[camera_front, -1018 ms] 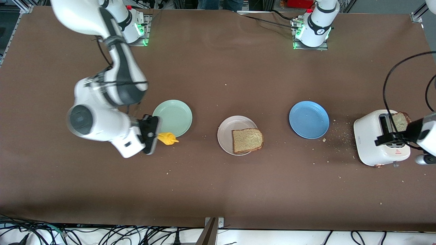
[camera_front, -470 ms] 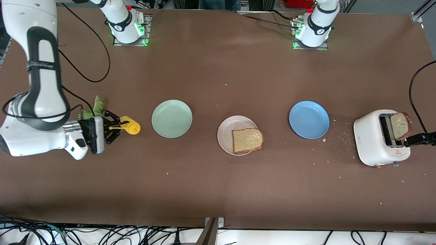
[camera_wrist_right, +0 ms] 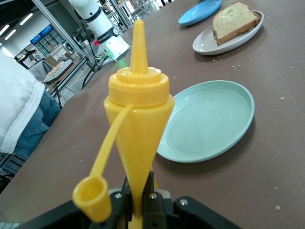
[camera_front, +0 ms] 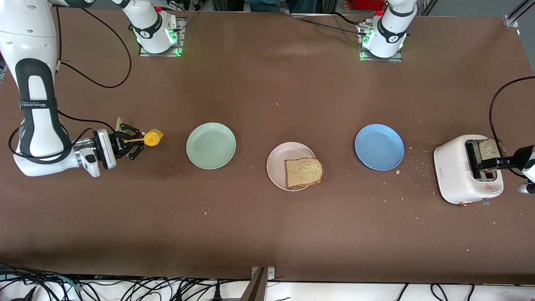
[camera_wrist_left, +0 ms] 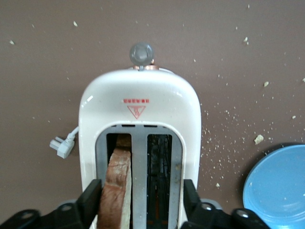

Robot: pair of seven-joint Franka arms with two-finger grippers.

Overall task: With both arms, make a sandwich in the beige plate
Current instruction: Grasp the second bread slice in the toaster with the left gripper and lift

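One bread slice [camera_front: 304, 172] lies on the beige plate [camera_front: 276, 164] at mid-table; both also show in the right wrist view, the slice [camera_wrist_right: 236, 19] on the plate [camera_wrist_right: 205, 45]. A second slice [camera_front: 488, 150] stands in one slot of the white toaster [camera_front: 453, 167]. My left gripper [camera_front: 489, 164] is open over the toaster [camera_wrist_left: 138, 105], fingers [camera_wrist_left: 90, 200] either side of its slots, one against that slice [camera_wrist_left: 116, 186]. My right gripper [camera_front: 140, 141] is shut on a yellow squeeze bottle [camera_front: 152, 137], seen uncapped in the right wrist view [camera_wrist_right: 138, 119]. The lettuce leaf [camera_front: 119, 122] peeks out by the right gripper, mostly hidden.
A mint-green plate [camera_front: 211, 145] lies between the yellow bottle and the beige plate. A blue plate [camera_front: 379, 146] lies between the beige plate and the toaster. Crumbs are scattered round the toaster. The toaster's plug [camera_wrist_left: 61, 145] lies on the table beside it.
My right arm has carried the yellow bottle from beside the mint-green plate toward the right arm's end of the table. My left gripper drew back from the toaster, then returned round the slice.
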